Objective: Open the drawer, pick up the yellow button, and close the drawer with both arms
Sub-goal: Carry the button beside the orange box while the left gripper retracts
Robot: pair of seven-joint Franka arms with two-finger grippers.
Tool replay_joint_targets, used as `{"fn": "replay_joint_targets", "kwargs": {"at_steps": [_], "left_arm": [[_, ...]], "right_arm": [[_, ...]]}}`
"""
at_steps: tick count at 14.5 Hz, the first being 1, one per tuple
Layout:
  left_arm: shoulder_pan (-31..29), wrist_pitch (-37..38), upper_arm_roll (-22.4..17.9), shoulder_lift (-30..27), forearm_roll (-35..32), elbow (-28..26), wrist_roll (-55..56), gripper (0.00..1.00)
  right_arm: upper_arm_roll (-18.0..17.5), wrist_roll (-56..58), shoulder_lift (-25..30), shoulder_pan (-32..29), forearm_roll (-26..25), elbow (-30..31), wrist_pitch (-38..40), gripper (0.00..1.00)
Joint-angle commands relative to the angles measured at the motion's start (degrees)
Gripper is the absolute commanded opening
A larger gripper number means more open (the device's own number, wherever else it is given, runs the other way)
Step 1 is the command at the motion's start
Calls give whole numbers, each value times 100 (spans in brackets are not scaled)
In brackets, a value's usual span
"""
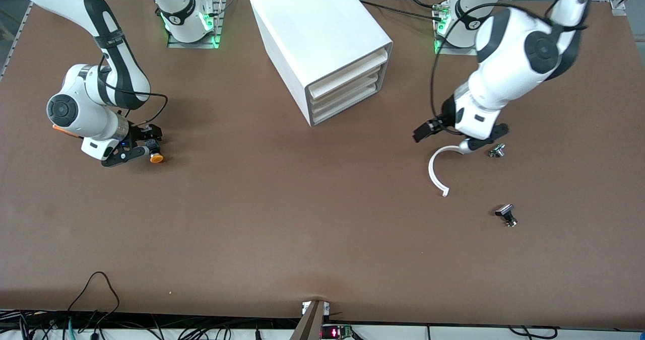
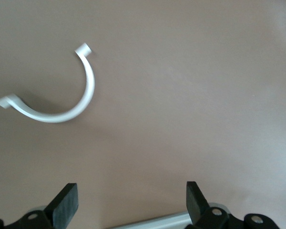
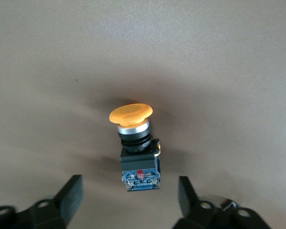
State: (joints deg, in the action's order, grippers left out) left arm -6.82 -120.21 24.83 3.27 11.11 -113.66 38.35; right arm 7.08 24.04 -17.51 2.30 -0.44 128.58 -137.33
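Lifting away carelessly, my right gripper [image 1: 142, 152] could clip the button [image 1: 155, 157] and roll it; it lies on the table between that gripper's spread fingers, untouched; the cabinet's drawer [image 1: 347, 73] looks shut; my left gripper [image 1: 466, 141] hangs high, jaws spread, over a white clip [image 1: 436, 171].
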Motion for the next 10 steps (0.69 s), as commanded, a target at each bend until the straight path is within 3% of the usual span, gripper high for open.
{"fn": "replay_joint_targets", "kwargs": {"at_steps": [1,5,10], "left_arm": [[58,1031,-363,-396,-634,562,-616,100],[-117,2553,-970,-258,-838,1836,-1776,100],[-478,2608,-971,-178,-1198,1980,-2473,100]], "right_arm": [[-302,-118,353,-124,-70,71,47,99],[-593,-758,564,-124,0,-350,363,99],[-1347,-2339,644,-107,9,-1177,1295,99]]}}
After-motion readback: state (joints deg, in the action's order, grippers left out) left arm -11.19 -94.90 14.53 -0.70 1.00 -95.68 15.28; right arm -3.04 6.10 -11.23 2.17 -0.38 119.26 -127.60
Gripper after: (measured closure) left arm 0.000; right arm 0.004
